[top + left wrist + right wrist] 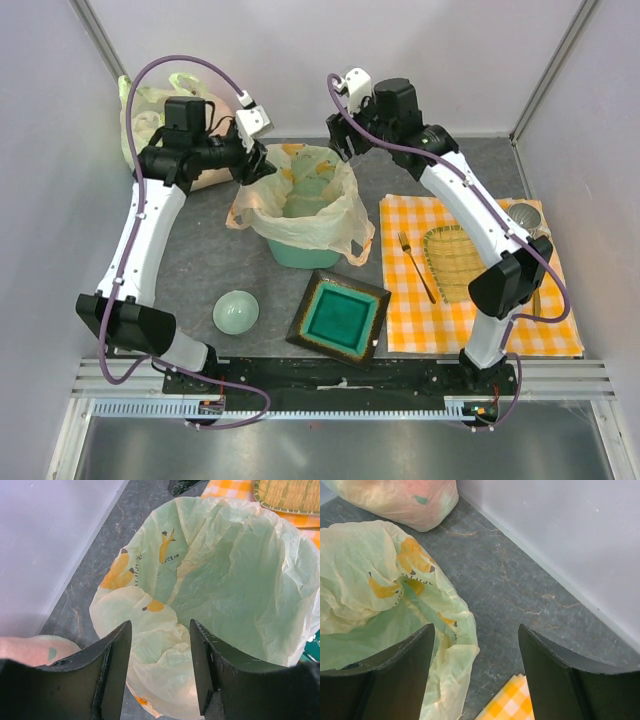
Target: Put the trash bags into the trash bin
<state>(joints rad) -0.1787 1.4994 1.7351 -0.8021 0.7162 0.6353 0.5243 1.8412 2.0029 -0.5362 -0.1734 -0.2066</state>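
The peach-cream trash bag (300,205) lines the mint-green trash bin (298,252), its edge folded out over the rim. In the left wrist view the bag (225,575) shows yellow-orange prints, with the bin's green showing through. My left gripper (258,160) is open above the bag's left rim; bag plastic lies below between the fingers (116,655). My right gripper (343,140) is open and empty above the bag's far right edge (450,645).
A stuffed yellow-green bag (160,120) sits at the back left. A pale green bowl (236,311) and a teal dish (338,315) stand in front of the bin. A checked cloth (470,270) with a fork, woven tray and spoon lies on the right.
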